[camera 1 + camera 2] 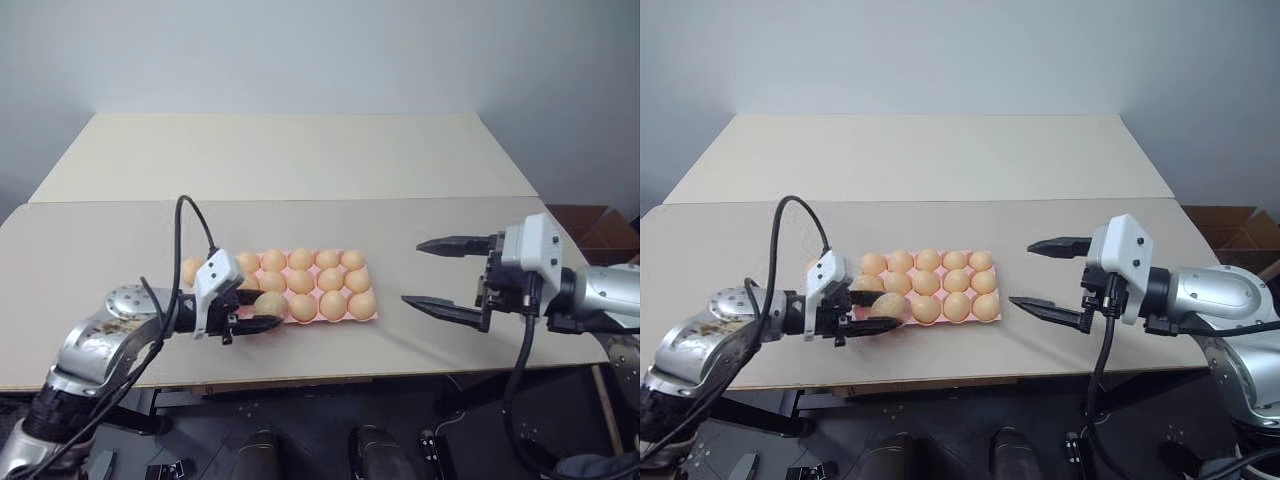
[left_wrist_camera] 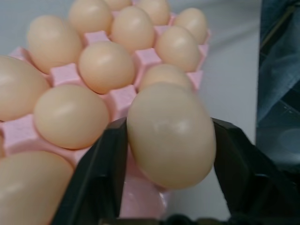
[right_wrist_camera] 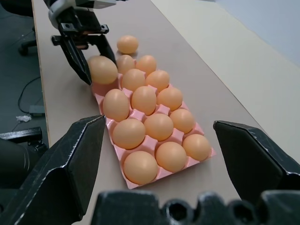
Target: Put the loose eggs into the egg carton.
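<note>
the worktop (image 1: 300, 160) carried the egg carton (image 3: 161, 174) near its front edge, a pink tray with nearly every cup filled. the right end effector (image 1: 445, 275) hung well apart to the right of the tray, fingers spread wide and grasping nothing. the left end effector (image 1: 246, 308) sat at the tray's near left corner with an egg (image 2: 171, 133) between its fingers (image 2: 105, 173); the egg looked to be over or just in the front-row cup next to the corner one (whether the fingers had already let go i could not tell). the step in hand seemed to be seating this egg; next would come freeing it and drawing back without nudging neighbours. one loose egg (image 3: 127, 44) lay on the worktop just left of the tray, beyond the left arm, probably the next to fetch.
</note>
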Robot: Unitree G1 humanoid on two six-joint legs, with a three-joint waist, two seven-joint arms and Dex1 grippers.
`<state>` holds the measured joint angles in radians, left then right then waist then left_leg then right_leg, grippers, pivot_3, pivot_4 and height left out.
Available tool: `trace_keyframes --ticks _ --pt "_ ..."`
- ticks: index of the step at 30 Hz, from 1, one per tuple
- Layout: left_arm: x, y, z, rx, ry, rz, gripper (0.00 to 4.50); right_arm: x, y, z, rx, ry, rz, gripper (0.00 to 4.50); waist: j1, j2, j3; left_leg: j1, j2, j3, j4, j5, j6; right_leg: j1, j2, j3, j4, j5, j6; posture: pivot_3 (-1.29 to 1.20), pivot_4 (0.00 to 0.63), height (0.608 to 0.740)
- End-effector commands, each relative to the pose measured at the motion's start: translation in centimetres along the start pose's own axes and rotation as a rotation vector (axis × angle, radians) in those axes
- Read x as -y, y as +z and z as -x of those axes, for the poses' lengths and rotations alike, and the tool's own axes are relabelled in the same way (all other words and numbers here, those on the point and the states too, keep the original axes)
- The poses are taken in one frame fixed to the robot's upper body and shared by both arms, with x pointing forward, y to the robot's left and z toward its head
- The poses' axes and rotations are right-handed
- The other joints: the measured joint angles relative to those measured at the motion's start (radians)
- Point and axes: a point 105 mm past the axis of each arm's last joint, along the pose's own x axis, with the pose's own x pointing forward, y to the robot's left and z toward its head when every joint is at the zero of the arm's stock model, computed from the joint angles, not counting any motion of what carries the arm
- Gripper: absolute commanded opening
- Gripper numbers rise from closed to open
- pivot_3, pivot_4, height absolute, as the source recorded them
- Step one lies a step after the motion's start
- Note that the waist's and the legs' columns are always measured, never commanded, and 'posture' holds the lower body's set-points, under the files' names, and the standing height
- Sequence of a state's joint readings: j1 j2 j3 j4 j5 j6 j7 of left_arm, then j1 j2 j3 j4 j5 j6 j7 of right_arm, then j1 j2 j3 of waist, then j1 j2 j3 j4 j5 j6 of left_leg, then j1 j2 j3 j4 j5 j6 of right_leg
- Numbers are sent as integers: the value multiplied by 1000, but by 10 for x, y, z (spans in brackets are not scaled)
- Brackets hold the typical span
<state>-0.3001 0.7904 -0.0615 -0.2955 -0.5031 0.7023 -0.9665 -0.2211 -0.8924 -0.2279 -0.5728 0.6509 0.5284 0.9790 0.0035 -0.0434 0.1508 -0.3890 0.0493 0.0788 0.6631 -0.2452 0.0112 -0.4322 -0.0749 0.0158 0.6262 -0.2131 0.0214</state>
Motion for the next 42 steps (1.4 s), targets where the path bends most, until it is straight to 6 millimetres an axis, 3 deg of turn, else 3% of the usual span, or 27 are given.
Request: trace_keyframes --ticks 1,3,6,9,18,20,26,30,33,42 --pt "-1 13 1 26 1 -37 3983 -1 11 3 30 -16 39 4308 0 0 0 0 0 0 0 0 0 0 0 0 0 0 0 0 150 740" --pt "-1 17 1 40 2 -51 4454 -1 11 3 31 -17 39 4308 0 0 0 0 0 0 0 0 0 0 0 0 0 0 0 0 150 740" --pt "-1 32 14 98 24 -86 4454 0 12 3 35 -17 40 4308 0 0 0 1 0 0 0 0 0 0 0 0 0 0 0 0 150 740" --pt "-7 44 42 155 81 -83 4454 -1 12 4 40 -11 36 4308 -4 0 0 0 0 -1 0 0 0 0 0 -1 0 0 0 0 150 740" --pt "-26 13 146 53 387 -91 4454 5 2 4 33 18 -11 4308 -16 0 0 3 1 0 0 0 0 1 -1 -1 0 -3 4 0 150 740" --pt "-23 4 167 14 445 -102 4454 10 -2 6 26 2 -33 4308 -15 0 0 3 1 0 0 0 0 1 -1 -1 0 -8 -4 0 150 740" --pt "3 -18 208 -45 487 -93 4454 17 -23 12 -52 -15 -40 4308 -11 0 0 1 1 2 0 0 0 -1 -2 -2 0 -6 -9 0 150 740" --pt "6 -17 204 0 503 -81 4454 17 -22 11 -39 -13 -50 4308 2 0 0 2 1 2 0 0 0 -1 -2 -2 1 -9 -4 0 150 740" --pt "-7 -20 192 -2 576 -9 4454 18 -21 10 -40 -9 -45 4308 8 0 0 3 2 2 0 0 0 0 -2 -2 1 -9 -4 0 150 740" --pt "-54 -33 126 22 802 379 4454 15 -14 13 -40 -21 -25 4308 8 -1 0 3 1 0 0 -1 0 4 -1 -2 0 0 0 0 150 740"
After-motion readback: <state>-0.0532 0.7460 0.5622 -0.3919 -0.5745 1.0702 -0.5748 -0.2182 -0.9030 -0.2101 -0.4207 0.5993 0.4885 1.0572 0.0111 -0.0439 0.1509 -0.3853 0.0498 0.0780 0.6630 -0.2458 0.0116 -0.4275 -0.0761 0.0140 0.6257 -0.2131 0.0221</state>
